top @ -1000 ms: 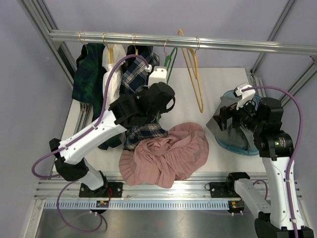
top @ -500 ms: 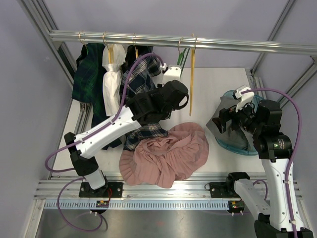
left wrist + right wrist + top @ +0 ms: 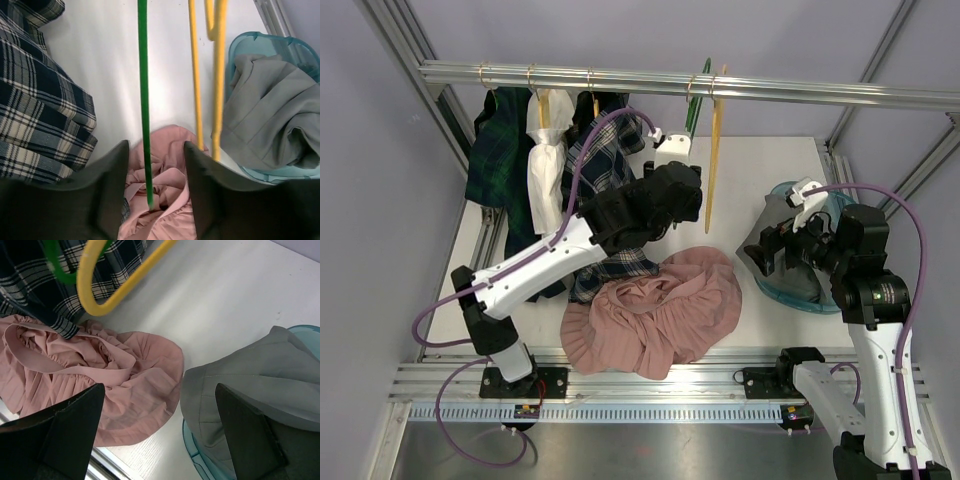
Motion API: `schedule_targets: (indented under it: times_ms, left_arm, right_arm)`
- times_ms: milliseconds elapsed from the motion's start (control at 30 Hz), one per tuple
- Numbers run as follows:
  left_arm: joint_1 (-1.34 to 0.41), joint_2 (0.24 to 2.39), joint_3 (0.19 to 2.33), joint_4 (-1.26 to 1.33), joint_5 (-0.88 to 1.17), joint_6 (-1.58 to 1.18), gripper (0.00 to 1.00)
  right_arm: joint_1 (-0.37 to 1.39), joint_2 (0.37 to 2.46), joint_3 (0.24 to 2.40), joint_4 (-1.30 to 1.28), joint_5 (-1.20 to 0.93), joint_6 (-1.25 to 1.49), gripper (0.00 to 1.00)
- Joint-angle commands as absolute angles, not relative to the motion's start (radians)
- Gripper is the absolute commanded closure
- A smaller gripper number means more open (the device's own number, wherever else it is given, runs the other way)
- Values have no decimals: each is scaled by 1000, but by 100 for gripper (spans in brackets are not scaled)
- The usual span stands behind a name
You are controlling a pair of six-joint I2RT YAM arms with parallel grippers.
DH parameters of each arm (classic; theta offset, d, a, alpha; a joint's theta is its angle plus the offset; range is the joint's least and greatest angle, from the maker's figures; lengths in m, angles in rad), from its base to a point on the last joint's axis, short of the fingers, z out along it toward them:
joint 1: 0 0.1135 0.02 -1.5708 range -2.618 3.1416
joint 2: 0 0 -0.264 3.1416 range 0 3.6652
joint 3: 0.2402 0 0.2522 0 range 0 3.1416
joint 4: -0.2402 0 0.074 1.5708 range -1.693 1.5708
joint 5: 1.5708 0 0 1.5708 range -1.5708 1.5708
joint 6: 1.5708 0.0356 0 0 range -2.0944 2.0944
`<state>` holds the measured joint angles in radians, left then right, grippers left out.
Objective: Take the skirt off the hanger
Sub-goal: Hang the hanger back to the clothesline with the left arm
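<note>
Left gripper (image 3: 152, 192) stood part-open straddling bare green hanger (image 3: 144, 100), gripping nothing; plaid skirt (image 3: 600, 165) hung just left, left arm nearer.

Soft, even light falls from above, bright on the white table (image 3: 770, 165), which glares pale in the left wrist view. Shadows stay faint. Close up, the dark fingers (image 3: 107, 192) blur, as do the yellow hanger (image 3: 117, 282) edges.
</note>
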<state>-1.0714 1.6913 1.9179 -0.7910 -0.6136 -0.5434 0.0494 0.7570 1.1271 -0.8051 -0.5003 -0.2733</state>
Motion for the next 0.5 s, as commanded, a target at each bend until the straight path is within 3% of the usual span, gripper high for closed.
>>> schedule_targets:
  times_ms: [0, 267, 467]
  left_arm:
    - [-1074, 1609, 1893, -722, -597, -554, 43]
    - [-1074, 1488, 1841, -721, -565, -534, 18]
    - [-1074, 1332, 1715, -673, -453, -431, 7]
  right_arm:
    - [44, 750, 1132, -842, -609, -343, 0]
    - [44, 773, 1121, -997, -880, -674, 0]
    - [46, 845, 1065, -1402, -1098, -1395, 1]
